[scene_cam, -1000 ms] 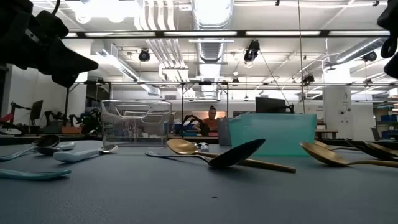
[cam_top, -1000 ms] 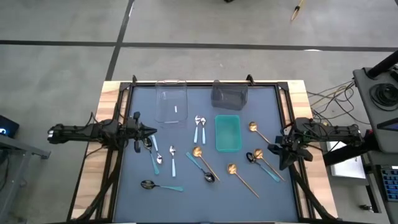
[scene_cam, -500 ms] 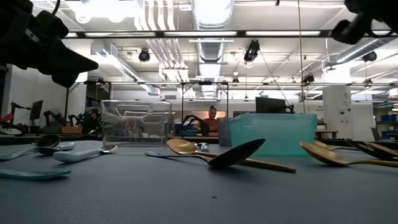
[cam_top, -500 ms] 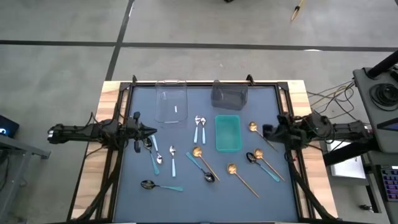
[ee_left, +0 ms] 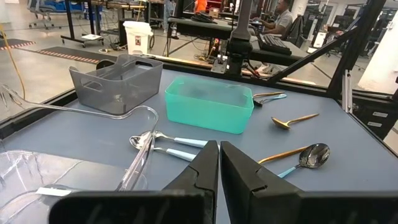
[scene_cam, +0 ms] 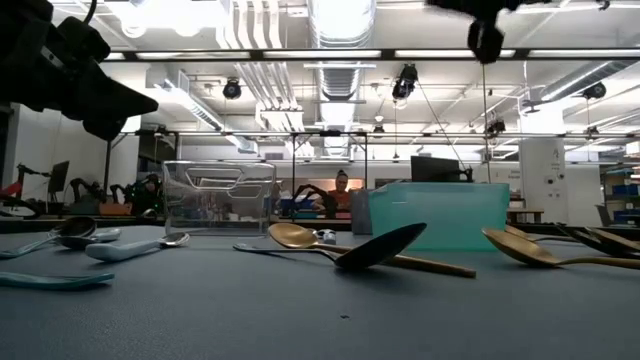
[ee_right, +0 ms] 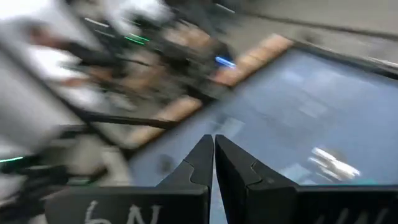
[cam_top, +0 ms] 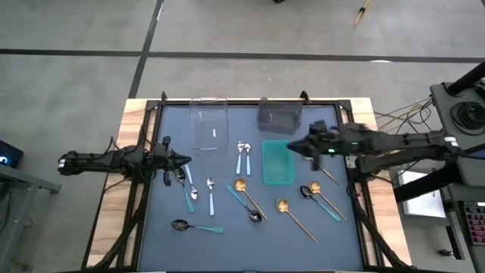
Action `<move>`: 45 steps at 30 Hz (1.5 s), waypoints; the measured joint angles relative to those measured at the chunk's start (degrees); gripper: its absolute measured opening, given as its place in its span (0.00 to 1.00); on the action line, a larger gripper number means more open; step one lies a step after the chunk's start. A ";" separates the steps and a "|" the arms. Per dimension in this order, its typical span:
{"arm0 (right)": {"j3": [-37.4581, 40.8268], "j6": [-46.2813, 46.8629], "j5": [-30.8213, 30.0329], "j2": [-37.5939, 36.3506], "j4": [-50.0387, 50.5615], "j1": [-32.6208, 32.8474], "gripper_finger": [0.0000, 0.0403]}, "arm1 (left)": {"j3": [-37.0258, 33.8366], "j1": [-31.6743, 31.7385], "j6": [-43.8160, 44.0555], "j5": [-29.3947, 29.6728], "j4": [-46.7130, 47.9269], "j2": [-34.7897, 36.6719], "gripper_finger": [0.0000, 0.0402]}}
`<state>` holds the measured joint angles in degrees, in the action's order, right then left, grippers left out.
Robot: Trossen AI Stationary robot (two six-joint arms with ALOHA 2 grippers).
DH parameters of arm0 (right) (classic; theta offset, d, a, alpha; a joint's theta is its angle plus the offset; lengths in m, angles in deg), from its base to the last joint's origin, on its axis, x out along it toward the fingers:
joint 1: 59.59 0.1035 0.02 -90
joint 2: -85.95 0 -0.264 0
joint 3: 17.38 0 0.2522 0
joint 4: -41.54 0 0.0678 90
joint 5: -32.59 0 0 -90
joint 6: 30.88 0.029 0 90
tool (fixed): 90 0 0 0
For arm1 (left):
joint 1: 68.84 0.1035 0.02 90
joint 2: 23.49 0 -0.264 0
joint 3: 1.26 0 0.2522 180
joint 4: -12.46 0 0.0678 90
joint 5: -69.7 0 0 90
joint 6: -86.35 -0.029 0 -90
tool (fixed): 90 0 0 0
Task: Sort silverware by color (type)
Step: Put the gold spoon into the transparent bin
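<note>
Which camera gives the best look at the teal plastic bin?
The left wrist view: the teal plastic bin shows whole, apparently empty. The high view shows its inside from above; the low view, one side wall; the right wrist view is blurred.

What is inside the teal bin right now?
The teal bin looks empty in the high view. The right gripper overhangs its far right corner and covers that bit.

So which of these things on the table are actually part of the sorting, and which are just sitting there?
Part of the job:
- all-gold spoons
- silver spoons with light-blue handles
- dark spoons with teal handles

Just there:
- clear plastic bin
- grey bin
- teal bin
- dark table mat
</note>
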<state>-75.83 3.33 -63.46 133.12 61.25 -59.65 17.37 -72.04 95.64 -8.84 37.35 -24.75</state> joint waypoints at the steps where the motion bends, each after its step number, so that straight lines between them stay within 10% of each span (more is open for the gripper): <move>1: -2.36 1.01 -2.20 1.83 3.63 0.00 0.02 | 0.02 0.00 0.02 0.00 0.00 0.00 0.00; 6: -15.33 4.09 -11.54 9.22 14.03 -0.26 0.02 | -0.01 0.00 1.82 0.01 -3.81 -0.28 0.00; 11: -26.28 6.33 -12.57 16.47 26.49 -2.17 0.02 | -0.01 0.04 18.24 1.05 -29.73 -0.28 0.00; 19: -36.19 6.34 -10.15 24.87 33.03 -6.19 0.02 | 0.10 0.09 24.25 19.10 -61.83 -0.43 0.00; 30: -38.58 3.14 -3.98 33.46 33.01 -12.38 0.02 | 12.17 0.04 45.05 15.53 -29.74 -16.81 0.00; 36: -38.60 1.06 -2.39 34.89 35.13 -15.30 0.02 | 24.39 1.70 41.25 19.35 -18.38 -29.98 0.00; 45: -38.60 1.58 -1.00 34.09 61.15 -19.39 0.02 | 49.83 10.68 14.43 16.99 26.76 -45.47 0.00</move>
<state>-114.43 4.91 -64.45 167.21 122.40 -79.04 67.20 -61.37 110.07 8.14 64.11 -70.22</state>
